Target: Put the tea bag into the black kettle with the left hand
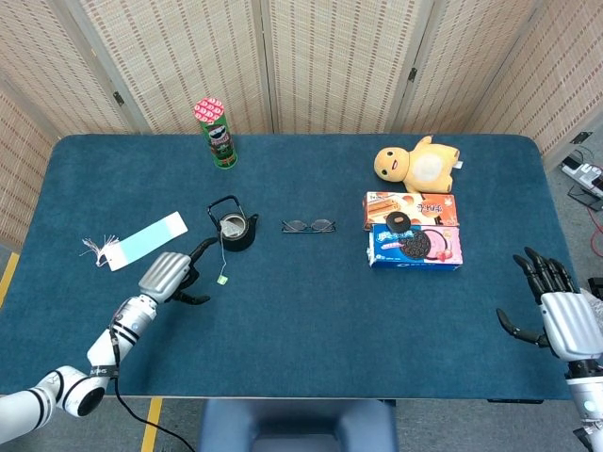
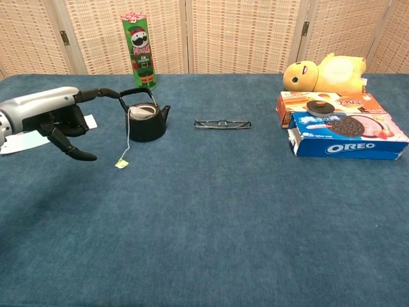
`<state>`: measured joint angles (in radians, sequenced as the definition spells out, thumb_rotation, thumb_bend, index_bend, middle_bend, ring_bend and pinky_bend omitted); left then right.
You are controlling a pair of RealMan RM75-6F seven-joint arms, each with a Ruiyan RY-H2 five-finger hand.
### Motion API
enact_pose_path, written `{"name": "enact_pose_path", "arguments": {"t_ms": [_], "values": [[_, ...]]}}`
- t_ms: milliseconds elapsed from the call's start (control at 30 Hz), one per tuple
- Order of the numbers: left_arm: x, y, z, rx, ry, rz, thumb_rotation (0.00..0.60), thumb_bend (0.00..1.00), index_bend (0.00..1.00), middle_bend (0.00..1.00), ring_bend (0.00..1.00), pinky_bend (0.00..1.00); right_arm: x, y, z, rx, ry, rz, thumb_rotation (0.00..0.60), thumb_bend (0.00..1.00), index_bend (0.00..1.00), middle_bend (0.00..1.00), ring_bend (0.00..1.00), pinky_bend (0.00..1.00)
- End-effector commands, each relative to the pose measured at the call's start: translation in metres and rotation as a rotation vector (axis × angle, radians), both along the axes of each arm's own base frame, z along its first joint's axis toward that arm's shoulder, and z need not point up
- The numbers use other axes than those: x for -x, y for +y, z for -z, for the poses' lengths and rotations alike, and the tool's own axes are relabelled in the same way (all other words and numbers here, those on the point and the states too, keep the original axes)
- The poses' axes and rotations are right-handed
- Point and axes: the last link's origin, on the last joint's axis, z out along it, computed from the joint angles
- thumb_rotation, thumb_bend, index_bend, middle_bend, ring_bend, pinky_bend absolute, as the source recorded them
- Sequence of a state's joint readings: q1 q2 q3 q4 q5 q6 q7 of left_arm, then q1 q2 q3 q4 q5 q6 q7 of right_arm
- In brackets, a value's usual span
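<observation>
The black kettle [image 1: 236, 231] [image 2: 146, 121] stands left of the table's middle with its handle up. The tea bag [image 2: 142, 111] lies inside its mouth. A thin string runs over the rim down to a small green tag [image 2: 120, 164] [image 1: 224, 279] lying on the cloth in front of the kettle. My left hand [image 1: 170, 275] [image 2: 54, 118] hovers low to the left of the tag, fingers spread, holding nothing. My right hand [image 1: 556, 315] hovers near the table's right front corner with its fingers apart and nothing in it; the chest view does not show it.
A Pringles can [image 1: 216, 132] stands behind the kettle. A pale blue paper strip [image 1: 141, 240] lies left of it, glasses [image 1: 308, 225] to its right. Two biscuit boxes [image 1: 413, 233] and a yellow plush toy [image 1: 416, 162] sit at the right.
</observation>
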<state>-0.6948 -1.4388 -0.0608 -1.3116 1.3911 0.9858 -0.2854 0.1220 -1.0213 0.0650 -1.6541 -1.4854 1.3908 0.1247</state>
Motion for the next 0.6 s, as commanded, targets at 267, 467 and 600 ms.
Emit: {"name": "enact_pose_path", "arguments": {"t_ms": [267,467,600], "values": [[-0.04,0.05,-0.03,0.206,0.23,-0.088,0.584,0.19,0.0,1.0,1.0,1.0,0.0,-0.002,0.004,-0.022,0.007,0.001,0.338,0.4,0.0,0.0,0.0,0.0],[-0.048,0.081,-0.013,0.187,0.299,-0.11,0.589,0.19,0.0,1.0,1.0,1.0,0.002,-0.003,0.003,-0.016,0.003,0.009,0.339,0.4,0.0,0.0,0.0,0.0],[-0.048,0.091,-0.006,0.166,0.32,-0.117,0.584,0.19,0.0,1.0,1.0,1.0,0.004,-0.004,0.002,-0.017,0.004,0.018,0.34,0.4,0.0,0.0,0.0,0.0]]}}
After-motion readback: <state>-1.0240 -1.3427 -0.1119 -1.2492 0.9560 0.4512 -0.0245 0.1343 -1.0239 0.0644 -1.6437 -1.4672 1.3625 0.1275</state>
